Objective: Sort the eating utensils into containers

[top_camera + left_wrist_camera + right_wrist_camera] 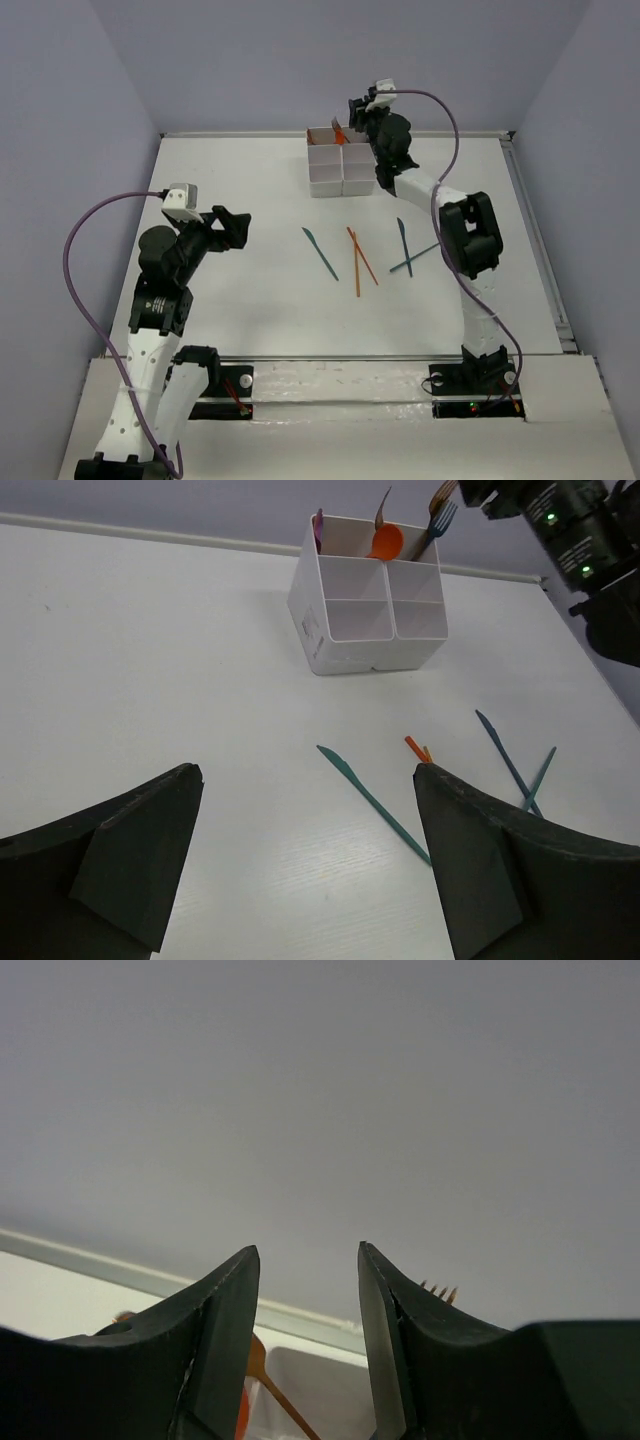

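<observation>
The containers point(340, 172) sit far-centre on the white table point(230, 180). Only the left wrist view shows their rear cells holding an orange spoon point(385, 542), a fork point(437, 525) and a purple spoon point(319, 525). The right gripper point(308, 1260) hangs above them, jaws parted, gripping nothing. The left gripper point(305, 770) gapes empty. Nearer lie teal knives point(321, 252) and orange sticks point(357, 265); lilac walls point(60, 120) surround.
</observation>
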Tool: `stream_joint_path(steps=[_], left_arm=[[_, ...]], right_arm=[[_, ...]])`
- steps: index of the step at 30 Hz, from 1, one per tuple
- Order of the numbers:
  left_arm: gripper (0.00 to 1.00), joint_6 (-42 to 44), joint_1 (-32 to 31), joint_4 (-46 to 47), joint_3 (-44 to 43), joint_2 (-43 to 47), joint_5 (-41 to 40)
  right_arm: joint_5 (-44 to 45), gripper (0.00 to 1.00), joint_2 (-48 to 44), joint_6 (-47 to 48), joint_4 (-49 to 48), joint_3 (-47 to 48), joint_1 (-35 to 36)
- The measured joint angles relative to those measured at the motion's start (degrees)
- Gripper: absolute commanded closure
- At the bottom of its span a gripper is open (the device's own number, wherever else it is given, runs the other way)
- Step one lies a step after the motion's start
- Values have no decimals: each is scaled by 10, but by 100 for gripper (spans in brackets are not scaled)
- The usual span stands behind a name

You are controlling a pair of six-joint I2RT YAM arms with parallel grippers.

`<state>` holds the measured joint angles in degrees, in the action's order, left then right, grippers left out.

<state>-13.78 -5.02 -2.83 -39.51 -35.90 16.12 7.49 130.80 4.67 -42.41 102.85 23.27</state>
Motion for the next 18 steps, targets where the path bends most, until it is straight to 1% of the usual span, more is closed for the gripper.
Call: stream_joint_path(steps=[3, 5, 10, 11, 12, 13, 15, 18], left_arm=[[1, 0, 0, 0, 0, 4, 0], [1, 0, 0, 0, 0, 6, 2], [1, 0, 0, 0, 0, 7, 4], [1, 0, 0, 0, 0, 7, 4], [1, 0, 0, 0, 0, 8, 4], [1, 0, 0, 0, 0, 8, 4], [1, 0, 0, 0, 0, 9, 5], [1, -1, 0, 0, 0, 12, 6]], right_arm=[[-3, 50, -78, -7, -1, -45, 1], [-8, 53, -147, -19, 14, -91, 5], [-46, 67, -263, -78, 104, -155, 27], [-55, 67, -284, -90, 125, -175, 38], [-68, 73, -304, -107, 163, -203, 47], [-73, 74, -310, -111, 178, -212, 62], [-76, 74, -315, -127, 235, -235, 95], [-76, 63, -309, -146, 316, -258, 140]])
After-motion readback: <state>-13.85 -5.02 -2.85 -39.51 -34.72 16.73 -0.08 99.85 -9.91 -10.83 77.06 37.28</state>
